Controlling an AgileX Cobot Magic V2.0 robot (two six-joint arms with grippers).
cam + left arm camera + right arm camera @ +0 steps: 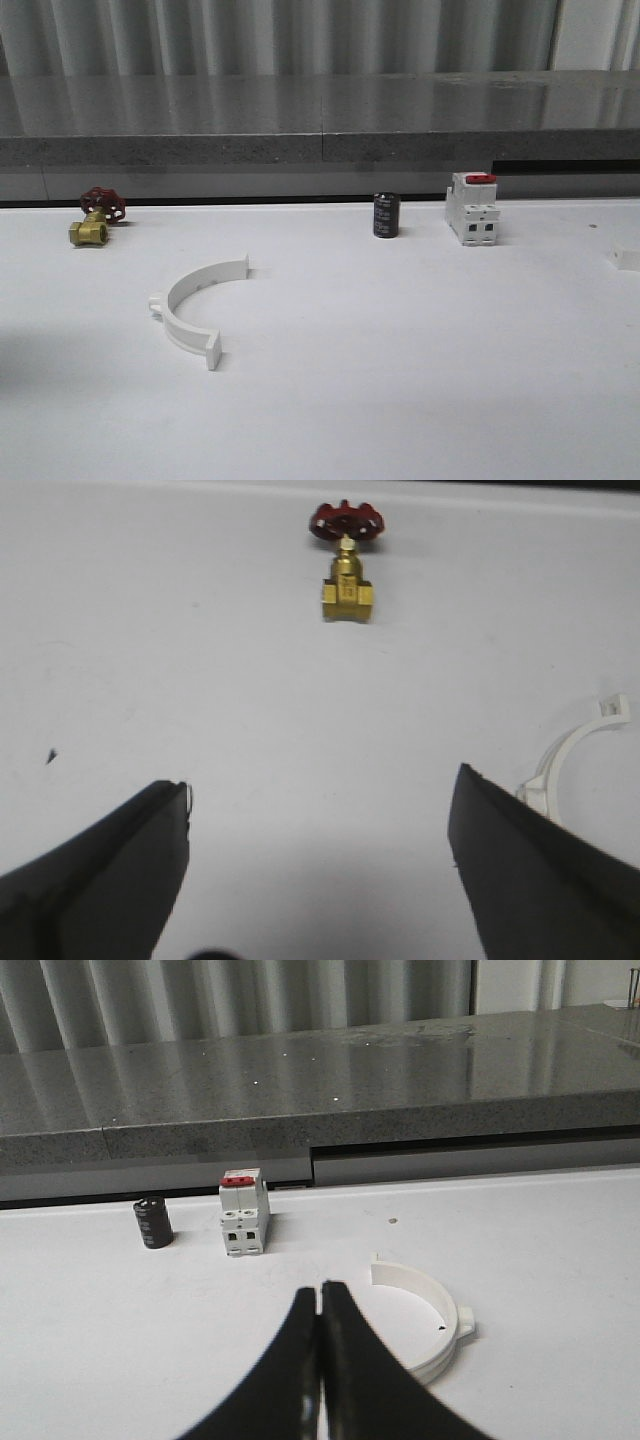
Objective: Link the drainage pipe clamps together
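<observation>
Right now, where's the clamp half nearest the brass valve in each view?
Front view: clamp half left of centre, nearer the camera than the valve, open side facing right.
Left wrist view: its arc, nearer the camera than the valve.
Right wrist view: camera faces the breaker and a different half-ring.
Shared landmarks: the valve links front and left wrist; the breaker links front and right wrist.

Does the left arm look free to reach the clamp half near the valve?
Probably yes: the left end effector is open, bare table lies before it, and the clamp half lies unobstructed.
</observation>
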